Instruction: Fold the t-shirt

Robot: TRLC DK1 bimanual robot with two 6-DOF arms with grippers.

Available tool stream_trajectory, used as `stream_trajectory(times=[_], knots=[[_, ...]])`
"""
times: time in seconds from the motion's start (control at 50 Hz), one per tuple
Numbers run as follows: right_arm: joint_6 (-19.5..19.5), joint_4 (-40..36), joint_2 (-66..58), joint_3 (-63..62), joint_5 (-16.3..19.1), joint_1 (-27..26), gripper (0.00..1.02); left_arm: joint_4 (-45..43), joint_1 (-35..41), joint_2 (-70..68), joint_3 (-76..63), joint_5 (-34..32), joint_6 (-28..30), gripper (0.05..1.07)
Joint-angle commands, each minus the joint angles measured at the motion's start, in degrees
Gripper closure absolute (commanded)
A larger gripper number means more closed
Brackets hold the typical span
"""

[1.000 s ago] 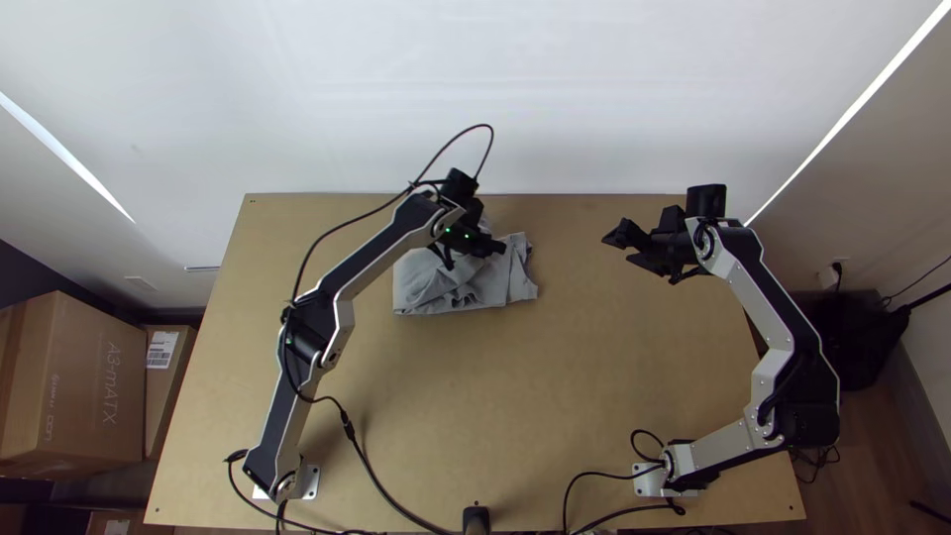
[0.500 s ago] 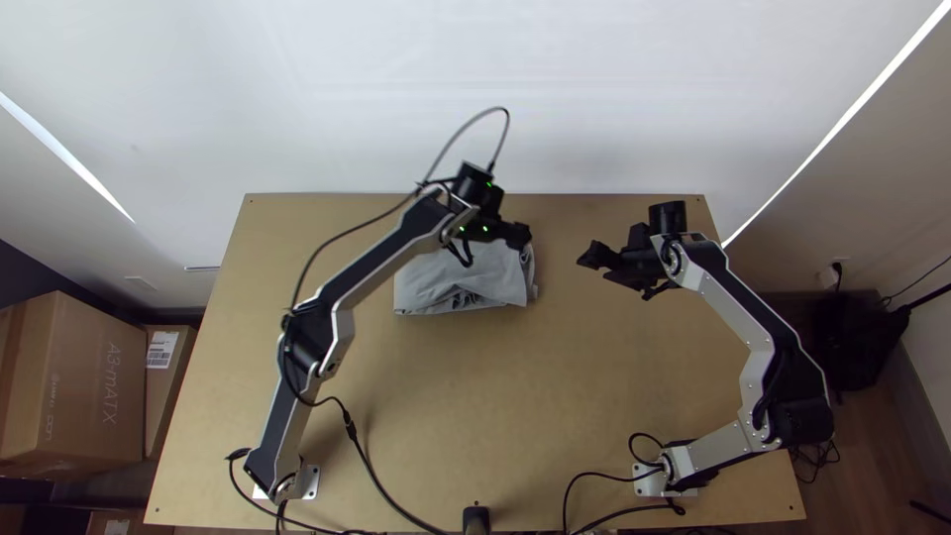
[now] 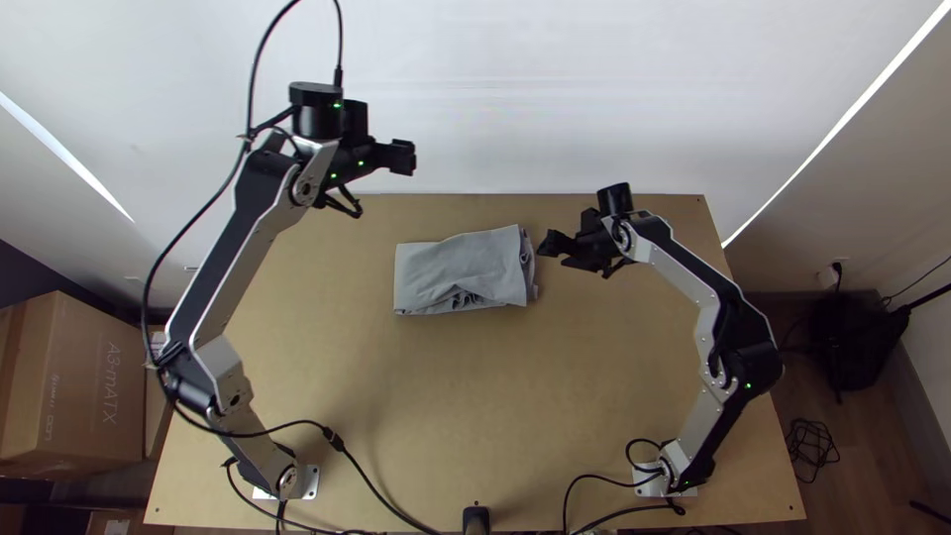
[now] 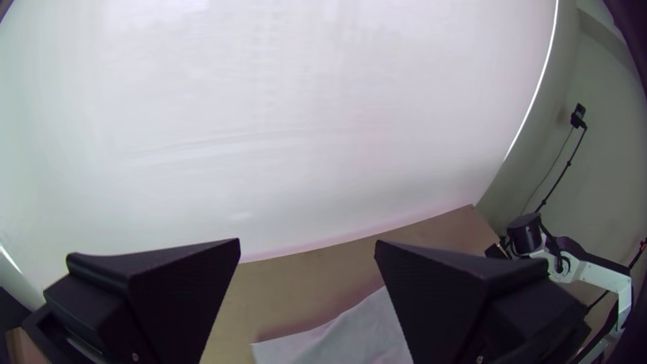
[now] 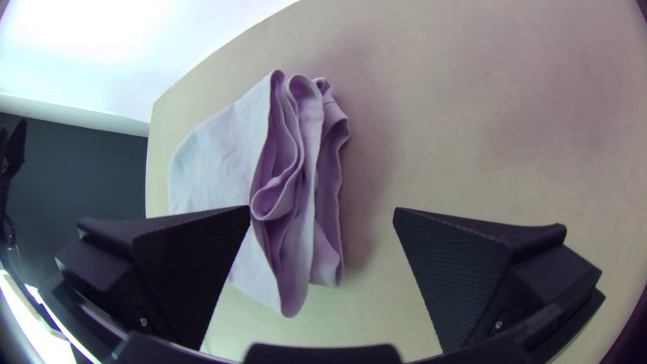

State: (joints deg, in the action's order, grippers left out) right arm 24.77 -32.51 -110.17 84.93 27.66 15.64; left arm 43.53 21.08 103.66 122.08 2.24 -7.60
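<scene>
Top view: The t-shirt [image 3: 461,267] serves as the reference item. It lies on the table [image 3: 446,396], folded over into a compact, roughly four-sided bundle, with bunched layers along its near edge and right end. The left gripper [image 3: 401,157] is up and to the left of the t-shirt in this view, seen against the white wall [image 3: 594,89]. The right gripper [image 3: 553,248] is just beside the right end of the t-shirt. A cardboard box [image 3: 69,386] is located well to the left of the t-shirt, past the table edge; print is present on its side.

Left wrist view: The fingers of the left gripper [image 4: 306,243] are spread wide. Part of the t-shirt appears beyond them. The right arm [image 4: 603,275] is located past the t-shirt.

Right wrist view: The fingers of the right gripper [image 5: 322,207] are spread wide. One finger overlaps the t-shirt in the line of sight; contact cannot be determined. The other finger is over the table beside the t-shirt. The stacked cloth edges and loops of the t-shirt face this gripper.
</scene>
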Motion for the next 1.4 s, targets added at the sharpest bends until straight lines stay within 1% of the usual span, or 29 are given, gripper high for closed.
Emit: stream_trajectory(times=[0.0,0.12,0.32,0.5,0.6,0.64,0.68,0.7,0.8,0.82,0.84,0.94,1.02,1.18,1.38], knots=[[-1.04,0.17,-4.00,3.76,0.90,2.03,0.04,-1.60,-2.10,-6.19,-6.68,1.10,1.71,0.09],[-1.13,0.17,-6.81,6.57,1.52,4.22,0.04,-6.70,-4.03,-13.22,-16.26,1.89,1.27,0.09],[-1.04,0.17,-11.29,9.73,1.87,6.51,0.05,-11.80,-7.37,-23.85,-31.91,1.89,-0.58,0.09],[-1.31,0.08,-15.69,12.99,1.87,7.74,0.05,-18.92,-12.47,-33.26,-45.62,1.71,-1.55,0.09],[-1.31,0.08,-18.06,14.83,1.87,7.92,0.05,-19.97,-16.25,-36.42,-49.84,0.48,-1.55,0.09],[-1.22,-0.27,-18.85,15.71,1.87,7.92,0.12,-19.97,-17.39,-37.39,-50.71,0.31,-1.28,0.09],[-1.22,-0.36,-19.64,16.24,1.87,7.92,0.25,-19.97,-18.97,-38.09,-51.59,-0.57,-1.19,0.09],[-1.31,-0.36,-20.00,16.50,1.87,7.92,0.34,-19.89,-19.76,-38.35,-51.95,-1.01,-1.19,0.09],[-1.92,-0.45,-20.70,16.76,1.87,7.39,0.93,-19.80,-21.96,-39.50,-53.62,-1.45,-0.84,0.09],[-1.92,-0.53,-20.88,16.76,1.87,7.13,1.01,-19.80,-22.40,-39.58,-53.79,-1.71,-0.75,0.09],[-2.01,-0.62,-20.88,16.59,1.87,6.86,1.00,-19.80,-22.93,-39.58,-54.05,-1.98,-0.75,0.09],[-2.80,-0.71,-20.79,15.53,1.87,5.02,1.00,-19.89,-24.33,-39.76,-55.11,-2.24,-0.67,0.09],[-2.80,-0.45,-20.52,14.74,1.87,2.47,1.00,-20.85,-25.83,-39.67,-56.60,-2.68,-0.58,0.09],[-2.63,0.08,-18.85,12.63,1.87,-5.27,1.00,-24.02,-27.85,-39.85,-59.86,-3.65,-0.58,0.09],[-3.68,0.34,-17.10,10.52,1.78,-16.87,1.00,-25.77,-28.90,-39.50,-61.96,-4.09,-0.58,0.09]])
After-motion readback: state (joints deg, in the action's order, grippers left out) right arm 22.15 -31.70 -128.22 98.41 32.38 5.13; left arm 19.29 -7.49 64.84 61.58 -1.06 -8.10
